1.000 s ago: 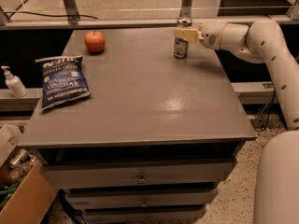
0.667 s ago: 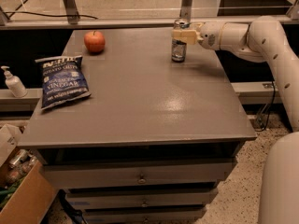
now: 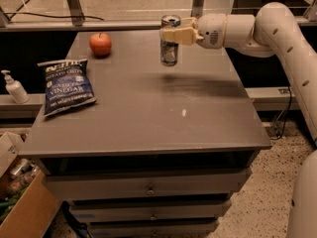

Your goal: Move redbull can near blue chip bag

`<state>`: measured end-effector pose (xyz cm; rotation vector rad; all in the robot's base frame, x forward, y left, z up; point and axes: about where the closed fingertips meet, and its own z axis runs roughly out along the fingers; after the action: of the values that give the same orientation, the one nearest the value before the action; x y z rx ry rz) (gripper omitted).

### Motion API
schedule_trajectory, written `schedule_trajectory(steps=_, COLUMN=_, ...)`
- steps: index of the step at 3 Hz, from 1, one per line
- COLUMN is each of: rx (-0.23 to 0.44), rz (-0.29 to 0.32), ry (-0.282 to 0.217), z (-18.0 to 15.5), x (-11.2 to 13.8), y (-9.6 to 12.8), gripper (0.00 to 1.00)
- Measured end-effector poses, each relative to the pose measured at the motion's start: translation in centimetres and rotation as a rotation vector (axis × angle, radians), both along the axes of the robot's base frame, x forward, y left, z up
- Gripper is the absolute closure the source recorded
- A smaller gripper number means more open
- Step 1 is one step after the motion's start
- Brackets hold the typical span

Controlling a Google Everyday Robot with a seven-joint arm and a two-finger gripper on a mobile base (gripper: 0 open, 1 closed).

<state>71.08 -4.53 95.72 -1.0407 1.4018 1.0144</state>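
The redbull can (image 3: 169, 51) is slim and upright with a silver top, held just above the far middle of the grey table (image 3: 148, 118). My gripper (image 3: 171, 34) reaches in from the right and is shut on the can's upper part. The blue chip bag (image 3: 66, 86) with white "VINEGAR" lettering lies flat at the table's left edge, well to the left of the can and nearer the front.
A red apple (image 3: 100, 44) sits at the far left of the table, between can and bag. A white pump bottle (image 3: 14, 88) stands on a ledge left of the table. A cardboard box (image 3: 20, 202) is on the floor at lower left. Drawers (image 3: 148, 190) lie under the tabletop.
My gripper has carried the can to the left along the far part of the table, toward the apple. The bag and apple have not moved.
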Motion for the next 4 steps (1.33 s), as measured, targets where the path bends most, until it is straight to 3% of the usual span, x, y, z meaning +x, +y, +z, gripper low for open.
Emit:
schedule_trajectory(steps=1, rx=0.000, rz=0.000, ry=0.000, z=0.0, x=0.0, y=0.0, gripper=1.00)
schedule_trajectory(steps=2, rx=0.040, rz=0.057, ry=-0.017, z=0.8, x=-1.2, y=2.6, gripper=1.00)
schedule_trajectory(steps=4, rx=0.068, rz=0.272, ry=-0.089, z=1.4, x=-5.6, y=13.5, gripper=1.00)
